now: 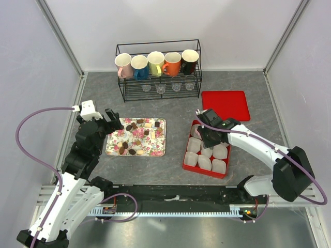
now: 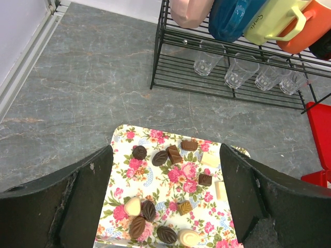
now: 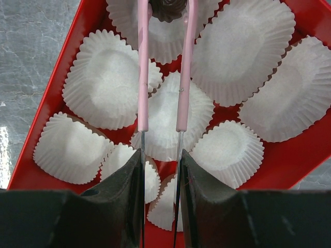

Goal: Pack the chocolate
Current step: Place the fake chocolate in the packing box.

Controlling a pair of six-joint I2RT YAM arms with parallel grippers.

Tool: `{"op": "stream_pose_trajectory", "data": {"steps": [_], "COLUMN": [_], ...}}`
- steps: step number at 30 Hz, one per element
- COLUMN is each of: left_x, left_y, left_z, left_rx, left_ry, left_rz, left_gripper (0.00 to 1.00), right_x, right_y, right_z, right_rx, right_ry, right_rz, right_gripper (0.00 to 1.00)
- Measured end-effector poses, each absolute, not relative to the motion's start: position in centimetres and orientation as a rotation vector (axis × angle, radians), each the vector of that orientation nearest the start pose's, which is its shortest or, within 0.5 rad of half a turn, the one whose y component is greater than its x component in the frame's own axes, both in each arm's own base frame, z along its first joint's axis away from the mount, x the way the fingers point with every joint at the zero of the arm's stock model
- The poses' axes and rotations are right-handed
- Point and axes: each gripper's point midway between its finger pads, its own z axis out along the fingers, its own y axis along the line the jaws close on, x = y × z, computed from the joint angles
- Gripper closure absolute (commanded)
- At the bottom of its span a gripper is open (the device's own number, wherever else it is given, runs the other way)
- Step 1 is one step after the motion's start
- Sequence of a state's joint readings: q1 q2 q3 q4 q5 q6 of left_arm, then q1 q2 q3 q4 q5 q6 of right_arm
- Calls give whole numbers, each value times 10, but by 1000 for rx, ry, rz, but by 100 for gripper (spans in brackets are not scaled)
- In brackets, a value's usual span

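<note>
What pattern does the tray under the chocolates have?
Pink flowers and green leaves on cream cover the tray; clearest in the left wrist view.

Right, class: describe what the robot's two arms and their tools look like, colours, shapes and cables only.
The left arm and right arm are white-shelled links with black joint housings. A mauve cable loops off each. The left tool and right tool have broad matte-black fingers, those on the left scuffed pale at the edges. A white camera block sits on the left wrist.
</note>
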State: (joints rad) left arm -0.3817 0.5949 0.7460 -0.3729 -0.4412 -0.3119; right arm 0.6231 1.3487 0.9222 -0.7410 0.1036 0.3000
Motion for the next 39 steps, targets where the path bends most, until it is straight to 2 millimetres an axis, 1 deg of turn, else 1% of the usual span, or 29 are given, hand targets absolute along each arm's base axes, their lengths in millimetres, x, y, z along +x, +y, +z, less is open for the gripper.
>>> {"op": "stream_pose_trajectory", "data": {"steps": [3,6,8,13,16,23,29,33,39], "left_x": [263,263,263,263,263,263,263,263,263], "left_y": [-37,-37,-37,-37,-37,-37,-37,-37,-37], "left_z": [267,266,267,266,267,266,266,266,266], "left_rx": [-252,-252,-252,-252,-252,-252,-252,-252,-251], "left_ry": [1754,1755,1754,1755,1754,1755,1755,1755,1754], "left_rz": [-106,-106,-106,-106,-106,-106,-106,-106,-106], "left_gripper": [10,10,10,10,10,10,10,10,10], "right_x": [226,228,229,230,230,229,228,227,237], "right_y": [153,154,155,155,155,154,153,151,157], "right_z": [78,77,78,77,73,71,73,84,114], "right_rx": [-404,-400,-399,-399,-400,-404,-405,-405,-411], "right_ry": [2701,2693,2688,2688,2696,2699,2697,2678,2607], "right_rz": [118,121,124,123,117,112,113,120,156], "right_gripper": [69,68,64,64,59,57,58,59,59]}}
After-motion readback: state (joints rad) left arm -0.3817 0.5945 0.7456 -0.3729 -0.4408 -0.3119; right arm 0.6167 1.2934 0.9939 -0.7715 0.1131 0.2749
